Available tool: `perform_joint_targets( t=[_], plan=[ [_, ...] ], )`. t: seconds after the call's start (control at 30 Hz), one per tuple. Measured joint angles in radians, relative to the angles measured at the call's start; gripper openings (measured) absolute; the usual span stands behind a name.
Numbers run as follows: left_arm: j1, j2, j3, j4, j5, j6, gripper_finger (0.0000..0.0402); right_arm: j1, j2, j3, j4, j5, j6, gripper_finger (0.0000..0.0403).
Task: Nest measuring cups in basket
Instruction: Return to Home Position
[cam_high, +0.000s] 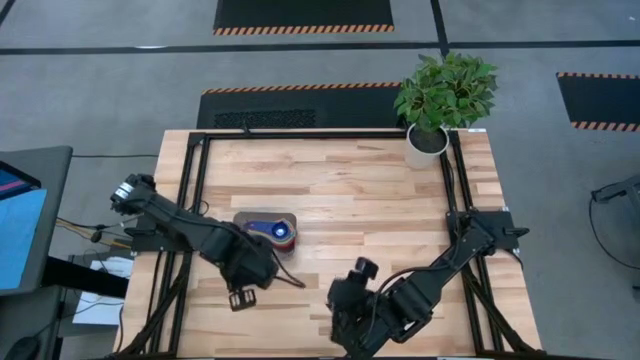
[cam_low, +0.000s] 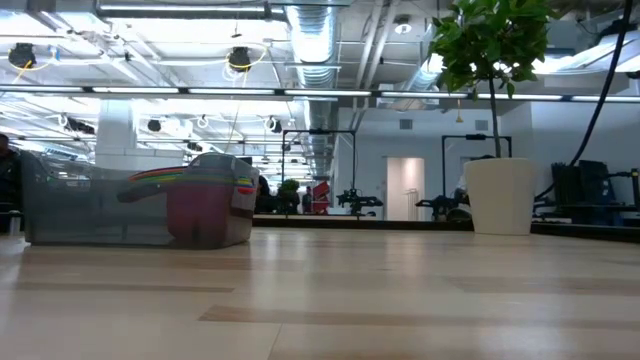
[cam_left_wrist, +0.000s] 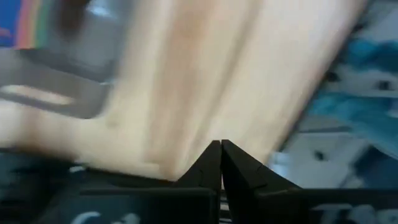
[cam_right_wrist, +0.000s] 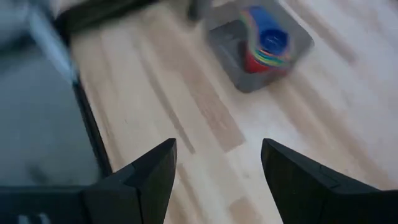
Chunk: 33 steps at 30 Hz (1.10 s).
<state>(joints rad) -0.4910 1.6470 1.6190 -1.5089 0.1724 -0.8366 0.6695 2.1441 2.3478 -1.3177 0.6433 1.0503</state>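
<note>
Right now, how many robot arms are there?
2. The left arm ends beside the basket; the right arm lies folded over the table's right side. None seems hidden.

Grey floor (cam_high: 100, 80), hazard-striped black mats (cam_high: 303, 14).

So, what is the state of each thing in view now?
measuring cups: nested in one stack, dark blue on top
basket: upright on the table, holding the stack
left gripper: shut, holding nothing
right gripper: open, holding nothing
plant pot: upright at a table corner
</note>
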Motion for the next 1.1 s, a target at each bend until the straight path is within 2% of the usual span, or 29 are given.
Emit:
perform_joint_targets(
  t=[0.07, 0.13, 0.23, 0.3, 0.4, 0.47, 0.53, 0.6, 0.7, 0.83, 0.9, 0.97, 1.1],
  plan=[
    [-0.024, 0.0, 0.03, 0.021, 0.007, 0.05, 0.0, -0.003, 0.003, 0.0, 0.002, -0.095, -0.184, 0.0258],
    [-0.064, -0.008, 0.052, -0.025, -0.012, 0.225, 0.0, -0.009, -0.003, -0.002, -0.001, -0.12, -0.266, 0.0258],
    [-0.126, -0.073, 0.053, -0.055, -0.247, 0.296, 0.0, -0.01, -0.074, -0.003, -0.063, -0.158, -0.275, 0.0258],
    [-0.163, -0.164, 0.027, -0.049, -0.365, 0.281, 0.0, 0.003, -0.136, 0.001, -0.113, -0.114, -0.276, 0.0258],
    [-0.23, -0.317, -0.019, -0.04, -0.508, 0.246, 0.0, 0.054, -0.204, 0.0, -0.151, 0.055, -0.303, 0.0258],
    [-0.28, -0.451, -0.098, 0.062, -0.546, 0.255, 0.0, 0.088, -0.235, 0.0, -0.128, 0.14, -0.358, 0.0258],
    [-0.315, -0.616, -0.22, 0.282, -0.579, 0.311, 0.0, 0.125, -0.264, 0.0, -0.104, 0.185, -0.414, 0.0258],
    [-0.337, -0.771, -0.373, 0.508, -0.554, 0.395, 0.0, 0.138, -0.277, 0.001, -0.073, 0.19, -0.473, 0.0258],
    [-0.34, -0.964, -0.607, 0.771, -0.479, 0.469, 0.0, 0.151, -0.272, -0.002, -0.022, 0.118, -0.561, 0.0258],
    [-0.33, -1.142, -0.83, 0.907, -0.469, 0.456, 0.0, 0.122, -0.278, -0.049, 0.163, -0.089, -0.808, 0.0258],
    [-0.33, -1.204, -0.898, 0.96, -0.471, 0.438, 0.0, 0.099, -0.29, -0.098, 0.264, -0.223, -0.926, 0.0258],
    [-0.33, -1.241, -0.941, 1.0, -0.473, 0.458, 0.0, 0.068, -0.318, -0.151, 0.328, -0.32, -0.977, 0.0258],
    [-0.33, -1.257, -0.965, 1.026, -0.529, 0.519, 0.0, 0.024, -0.436, -0.344, 0.483, -0.383, -0.978, 0.0258]
  ],
)
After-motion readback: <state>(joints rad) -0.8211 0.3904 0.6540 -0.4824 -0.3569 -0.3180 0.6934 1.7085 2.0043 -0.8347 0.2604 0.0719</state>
